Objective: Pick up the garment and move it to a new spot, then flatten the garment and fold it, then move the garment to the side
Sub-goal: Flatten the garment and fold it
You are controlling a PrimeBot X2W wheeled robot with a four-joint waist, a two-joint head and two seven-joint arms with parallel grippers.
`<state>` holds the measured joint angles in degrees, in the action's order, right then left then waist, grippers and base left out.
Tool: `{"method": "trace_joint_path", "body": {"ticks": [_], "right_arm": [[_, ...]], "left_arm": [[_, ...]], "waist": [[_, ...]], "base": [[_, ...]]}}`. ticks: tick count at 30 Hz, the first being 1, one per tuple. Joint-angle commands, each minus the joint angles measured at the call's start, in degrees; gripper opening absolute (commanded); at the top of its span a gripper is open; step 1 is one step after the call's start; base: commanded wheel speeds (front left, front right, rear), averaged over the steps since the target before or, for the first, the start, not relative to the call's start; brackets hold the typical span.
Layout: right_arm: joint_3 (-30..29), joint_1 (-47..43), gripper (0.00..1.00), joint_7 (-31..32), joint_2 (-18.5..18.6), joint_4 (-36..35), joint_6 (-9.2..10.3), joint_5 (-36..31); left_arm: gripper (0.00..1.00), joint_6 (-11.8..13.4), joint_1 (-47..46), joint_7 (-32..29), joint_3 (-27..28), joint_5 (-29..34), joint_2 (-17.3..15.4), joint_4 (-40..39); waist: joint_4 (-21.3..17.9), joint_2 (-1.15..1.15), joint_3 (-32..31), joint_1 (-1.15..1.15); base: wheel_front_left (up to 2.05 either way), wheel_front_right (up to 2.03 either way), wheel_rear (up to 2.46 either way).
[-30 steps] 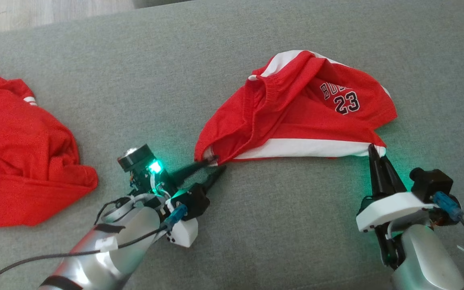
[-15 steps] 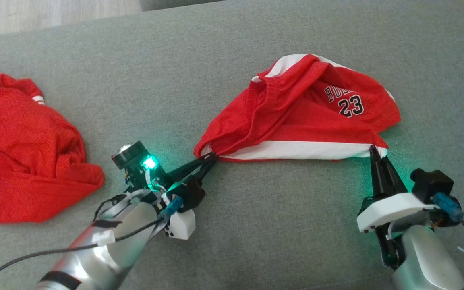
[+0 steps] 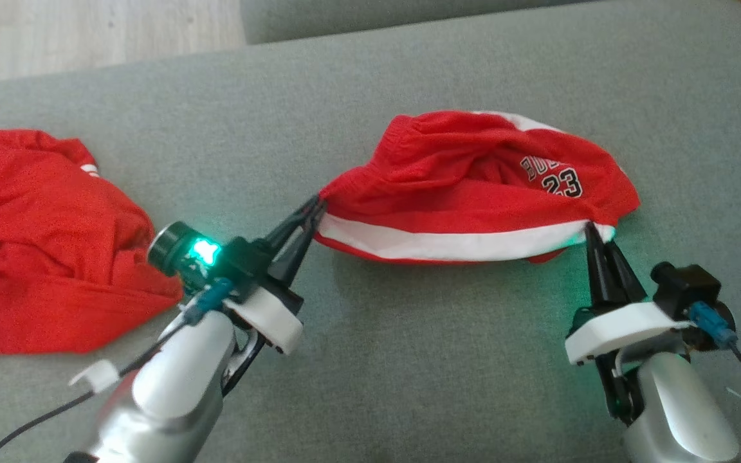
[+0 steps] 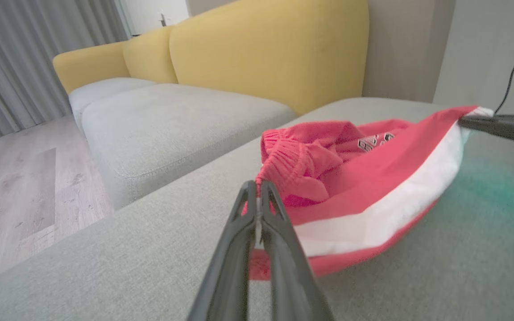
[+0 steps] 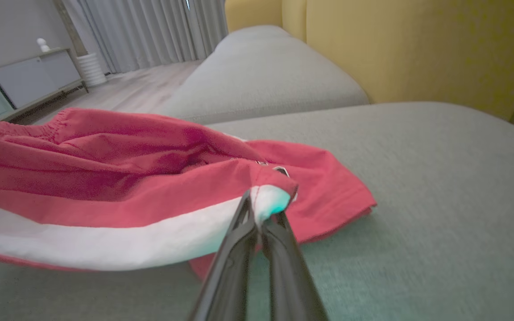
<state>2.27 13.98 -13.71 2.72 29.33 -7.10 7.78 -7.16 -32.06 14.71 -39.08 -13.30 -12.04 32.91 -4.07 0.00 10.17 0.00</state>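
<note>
The left gripper (image 3: 314,206) is pinching the left end of the shorts (image 3: 473,186). Its fingers are pressing together on fabric right where the gathered waistband meets the white stripe. The right gripper (image 3: 593,226) is pinching the opposite end, fingers pressed together on the stripe's corner and pointing up the head view. Both arms are coming in from the bottom edge, the left forearm angling up and to the right, the right one rising nearly straight. Green lights are glowing on both wrists.

The shorts are stretching between the two grippers. The white stripe is running along the near edge as a drawn band, and that edge is hanging just off the surface with shadow under it. The rest of the red fabric is bunching up behind and resting on the gray cushion (image 3: 409,360), right of centre in the head view. A "23" print is facing up on the right half, with partly folded lettering above it. A red hem is lying flat past the right gripper.

A second red garment (image 3: 42,244) is lying crumpled at the far left, well apart from the shorts and just beside the left wrist. Wood floor (image 3: 87,32) is showing past the cushion's far edge. A yellow backrest (image 4: 261,44) is rising behind in the left wrist view. Gray curtains (image 5: 150,31) and a pale cabinet (image 5: 16,80) are showing in the right wrist view.
</note>
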Motion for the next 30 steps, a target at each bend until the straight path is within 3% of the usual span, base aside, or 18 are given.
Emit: {"method": "trace_joint_path", "body": {"ticks": [1, 7, 13, 21, 30], "right_arm": [[2.0, 2.1, 0.00, -0.4, 0.2, -2.9, -0.39, -0.5], [3.4, 3.8, 0.00, 3.1, 0.4, -9.0, -0.39, -1.5], [6.7, 7.1, 0.00, 8.3, 4.0, -16.5, -0.39, 0.0], [8.8, 13.0, 0.00, 12.3, 8.1, -22.1, -0.39, 3.3], [9.8, 15.0, 0.00, 14.7, 10.5, -29.3, -0.39, 3.7]], "left_arm": [[0.00, -0.2, -1.2, 0.3, 3.4, -2.2, -1.7, -3.3], [0.00, -0.3, 0.8, -0.4, 8.0, -12.2, -2.3, -9.5], [0.00, 0.2, 0.9, -2.9, 12.9, -19.0, -4.4, -16.9], [0.00, 4.3, 0.4, -5.8, 17.4, -21.0, -7.5, -25.3], [0.00, 8.7, 1.2, -8.2, 18.3, -18.4, -10.0, -36.9]], "waist": [[0.5, 0.00, -1.2, 0.00], [1.1, 0.00, -4.2, 0.00], [1.2, 0.00, -7.0, 0.00], [0.9, 0.00, -10.1, 0.00], [0.8, 0.00, -11.4, 0.00]], "base": [[0.00, 0.00, 0.00], [0.00, 0.00, 0.00], [0.00, 0.00, 0.00], [0.00, 0.00, 0.00], [0.00, 0.00, 0.00]]}}
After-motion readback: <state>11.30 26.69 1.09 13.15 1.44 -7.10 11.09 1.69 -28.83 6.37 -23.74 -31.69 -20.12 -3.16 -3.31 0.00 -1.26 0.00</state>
